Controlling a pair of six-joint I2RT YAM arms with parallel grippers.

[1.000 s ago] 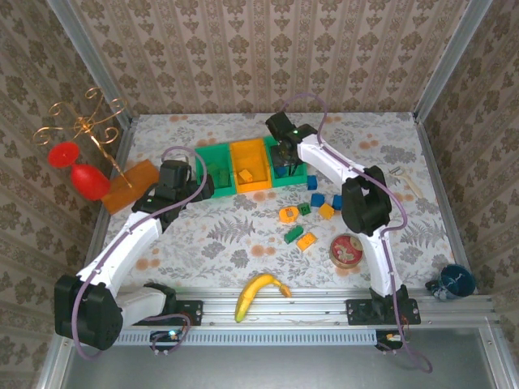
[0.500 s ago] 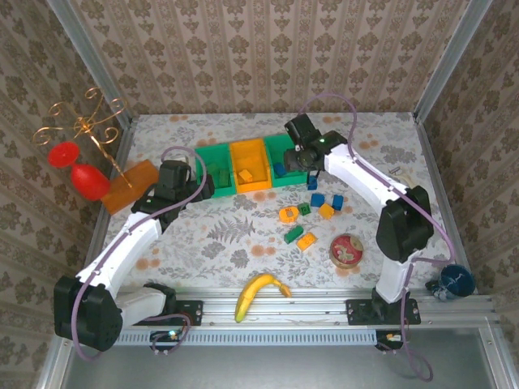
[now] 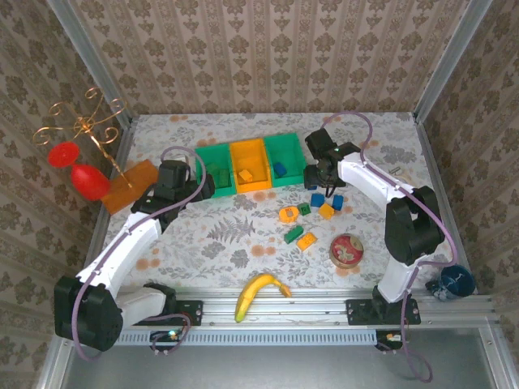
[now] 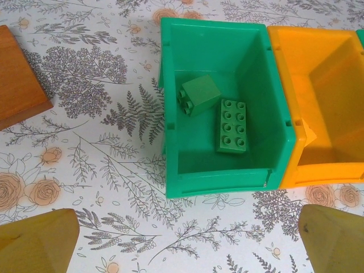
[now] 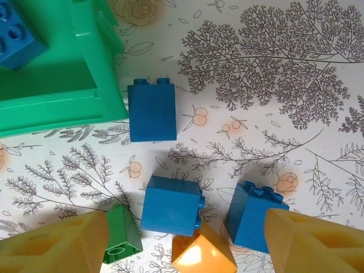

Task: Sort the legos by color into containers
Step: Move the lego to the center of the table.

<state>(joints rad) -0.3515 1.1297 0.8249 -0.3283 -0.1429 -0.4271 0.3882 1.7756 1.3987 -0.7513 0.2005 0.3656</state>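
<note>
The containers stand in a row: a left green bin (image 3: 212,154), an orange bin (image 3: 248,151) and a right green bin (image 3: 285,147). Two green legos (image 4: 232,125) lie in the left green bin (image 4: 227,179). One blue lego (image 5: 17,37) lies in the right green bin (image 5: 62,99). My right gripper (image 5: 182,242) is open, low over loose legos: three blue ones (image 5: 152,109), a green one (image 5: 122,242) and an orange one (image 5: 203,253). Nothing is held. My left gripper (image 4: 185,244) is open and empty in front of the left bin.
An orange board (image 3: 130,185) lies at the left, beside a wire stand with red cups (image 3: 81,174). More loose legos (image 3: 293,234), a round tin (image 3: 346,250) and a banana (image 3: 259,290) sit nearer the front. A blue object (image 3: 456,279) rests at the front right corner.
My right arm swung from over the right green bin rightward to the loose bricks, its jaws widening. A blue brick now lies in that bin. The left arm stayed still.
</note>
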